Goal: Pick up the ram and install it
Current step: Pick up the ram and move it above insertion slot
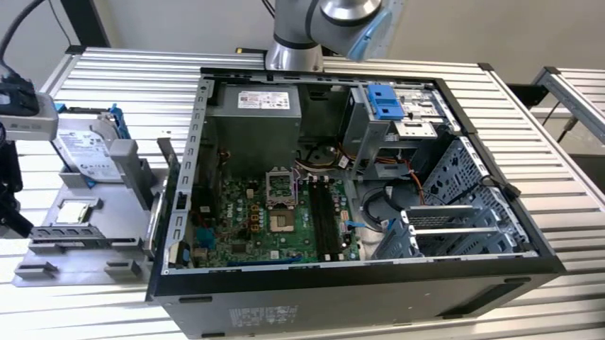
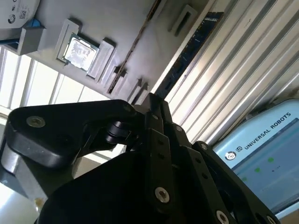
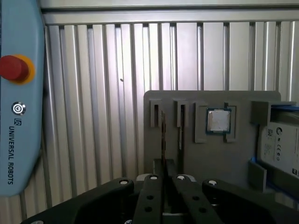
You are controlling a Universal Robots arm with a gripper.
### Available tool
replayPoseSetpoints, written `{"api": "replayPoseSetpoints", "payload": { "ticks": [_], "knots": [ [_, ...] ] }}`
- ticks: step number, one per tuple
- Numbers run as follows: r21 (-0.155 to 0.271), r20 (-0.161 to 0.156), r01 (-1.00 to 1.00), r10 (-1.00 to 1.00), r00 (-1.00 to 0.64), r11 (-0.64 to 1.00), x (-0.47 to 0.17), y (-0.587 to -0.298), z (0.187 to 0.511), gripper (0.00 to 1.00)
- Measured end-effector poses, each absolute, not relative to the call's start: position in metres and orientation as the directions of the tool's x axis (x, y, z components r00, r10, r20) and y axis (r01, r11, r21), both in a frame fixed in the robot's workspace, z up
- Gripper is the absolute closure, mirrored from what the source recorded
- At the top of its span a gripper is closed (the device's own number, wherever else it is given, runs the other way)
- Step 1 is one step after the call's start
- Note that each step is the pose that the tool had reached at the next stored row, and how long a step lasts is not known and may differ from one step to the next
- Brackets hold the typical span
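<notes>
The end effector (image 3: pixel 166 179) is hanging over the grey holder (image 3: pixel 215 163) on the slatted bench (image 3: pixel 93 93), its fingers drawn narrow and closed on the ram (image 3: pixel 163 135). The ram is lifted out of its slot at one side of the holder. In the second wrist view the fingertips (image 2: pixel 154 100) are meeting at one end of the dark stick (image 2: pixel 189 49), which is running away along the holder's edge. The square silver chip (image 3: pixel 218 121) is sitting in a recess in the middle of the holder, and the hard drive (image 3: pixel 280 144) is lying at the holder's far side from the ram. In the exterior view the open computer case (image 1: pixel 359 276) is standing just beside the holder (image 1: pixel 95 248), to its right.
</notes>
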State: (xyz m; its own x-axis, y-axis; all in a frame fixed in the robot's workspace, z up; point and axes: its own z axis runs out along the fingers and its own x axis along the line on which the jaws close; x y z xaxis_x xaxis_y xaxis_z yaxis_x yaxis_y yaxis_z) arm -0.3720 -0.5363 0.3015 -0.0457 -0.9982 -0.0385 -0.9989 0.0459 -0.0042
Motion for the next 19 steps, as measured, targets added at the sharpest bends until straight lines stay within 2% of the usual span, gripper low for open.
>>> {"api": "replayPoseSetpoints", "payload": {
  "ticks": [19],
  "knots": [
    [-0.004,-0.038,-0.999,-0.998,-0.046,0.046,-0.372,-0.536,0.392,1.00]
  ]
}}
